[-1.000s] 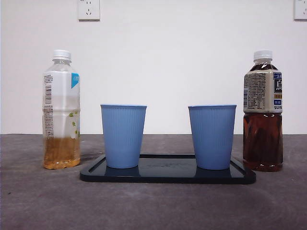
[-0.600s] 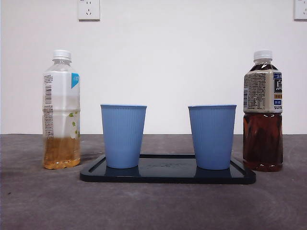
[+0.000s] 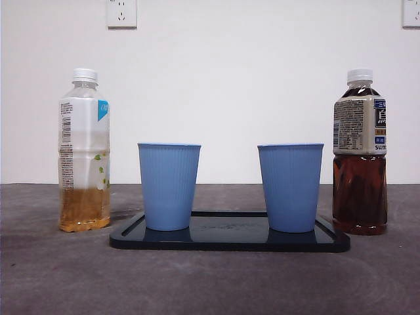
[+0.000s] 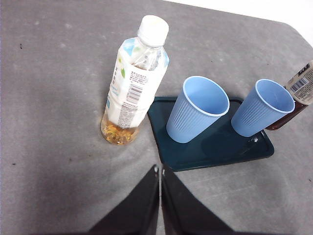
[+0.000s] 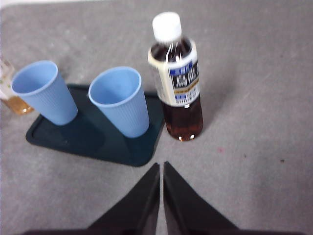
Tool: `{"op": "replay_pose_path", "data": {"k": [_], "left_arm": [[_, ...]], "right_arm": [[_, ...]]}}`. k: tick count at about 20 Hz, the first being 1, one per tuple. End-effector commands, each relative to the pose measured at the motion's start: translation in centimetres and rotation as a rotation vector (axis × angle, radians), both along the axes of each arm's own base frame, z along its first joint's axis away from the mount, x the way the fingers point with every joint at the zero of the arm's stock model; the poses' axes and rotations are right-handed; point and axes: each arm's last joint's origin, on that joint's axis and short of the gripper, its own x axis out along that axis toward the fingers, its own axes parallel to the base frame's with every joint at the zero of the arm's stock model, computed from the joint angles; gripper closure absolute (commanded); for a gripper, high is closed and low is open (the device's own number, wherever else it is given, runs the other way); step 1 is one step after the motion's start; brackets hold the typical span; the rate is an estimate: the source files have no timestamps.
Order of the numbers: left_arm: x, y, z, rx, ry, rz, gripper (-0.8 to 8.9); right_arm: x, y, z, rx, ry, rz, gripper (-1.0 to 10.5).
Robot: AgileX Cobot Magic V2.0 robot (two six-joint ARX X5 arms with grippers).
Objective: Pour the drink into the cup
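Left end effector point(image 4: 160, 172), right end effector point(image 5: 161, 169): matte black tapered jaws, pointed tips.

Dark tea bottle point(image 5: 177, 78) with white cap, upright just beside the dark tray point(image 5: 93, 138); two blue cups point(image 5: 122, 101) point(image 5: 45, 91) on the tray; right gripper point(image 5: 161, 169) jaws pressed together.

We identify the setting as a laboratory or test room, not a home. A plain white wall point(image 3: 249, 92) closes the scene at 12 o'clock; it carries two white power sockets, one point(image 3: 121, 12) at 11 o'clock and one point(image 3: 411, 12) at 1 o'clock. The table point(image 3: 210, 282) has a bare, uniform grey covering. We see no furniture or decoration. Items are staged symmetrically: bottles at 9 and 3 o'clock, a tray point(image 3: 230, 241) between them.
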Motion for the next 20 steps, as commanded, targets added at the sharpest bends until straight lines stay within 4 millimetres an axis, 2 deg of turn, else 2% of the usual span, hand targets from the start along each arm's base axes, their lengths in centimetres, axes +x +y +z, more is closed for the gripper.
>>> {"op": "replay_pose_path", "data": {"k": [1,3,6,7,9,12,16,20], "left_arm": [[-0.1,0.0,0.6,0.013,-0.033,-0.015,7.86],[-0.1,0.0,0.6,0.013,-0.032,-0.015,6.86],[-0.1,0.0,0.6,0.014,-0.033,-0.014,4.11],[-0.1,0.0,0.6,0.014,-0.033,-0.014,3.52],[-0.1,0.0,0.6,0.013,-0.033,-0.014,3.40],[-0.1,0.0,0.7,0.013,-0.042,-0.014,3.41],[0.0,0.0,0.8,0.013,-0.050,-0.014,3.41],[0.0,0.0,0.8,0.013,-0.051,-0.014,3.41]], "right_arm": [[0.0,0.0,0.4,-0.015,-0.021,0.011,9.4],[0.0,0.0,0.4,-0.015,-0.023,0.009,9.1],[0.0,0.0,0.5,-0.014,-0.031,0.007,5.6],[0.0,0.0,0.5,-0.014,-0.034,0.005,4.8],[0.1,0.0,0.6,-0.002,-0.038,-0.002,4.6],[1.2,0.1,-0.1,0.069,-0.002,-0.033,4.6],[3.6,0.4,-3.1,0.198,-0.011,-0.032,4.6],[5.0,1.1,-6.4,0.294,-0.023,-0.040,4.6]]}}
